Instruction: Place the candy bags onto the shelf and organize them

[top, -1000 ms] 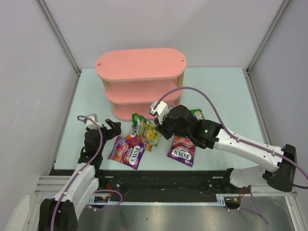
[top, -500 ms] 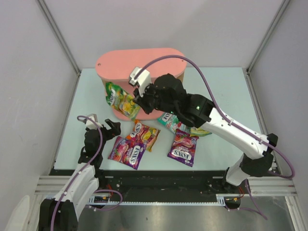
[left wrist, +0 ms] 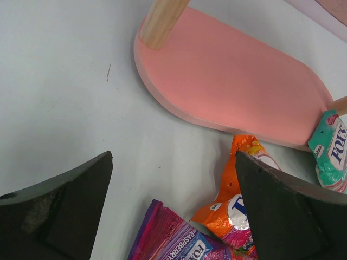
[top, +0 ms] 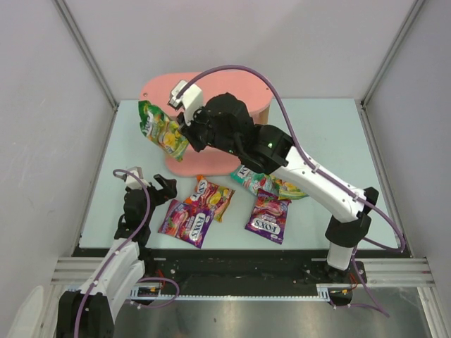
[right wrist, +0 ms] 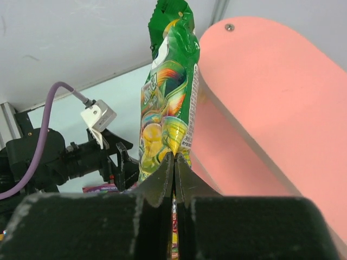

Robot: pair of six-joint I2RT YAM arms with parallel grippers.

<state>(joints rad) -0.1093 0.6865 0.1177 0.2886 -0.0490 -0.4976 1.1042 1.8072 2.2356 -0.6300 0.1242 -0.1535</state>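
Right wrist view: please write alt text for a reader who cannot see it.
The right gripper, fingers closed, pinches the lower edge of a yellow-green candy bag that stands up from it. The top board of the pink shelf fills the right side, and the left arm sits low at the left over the pale table.

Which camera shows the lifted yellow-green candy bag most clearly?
Right wrist: the yellow-green bag is large, pinched by the right gripper. Top external shows it small, by the shelf. Left wrist misses it.
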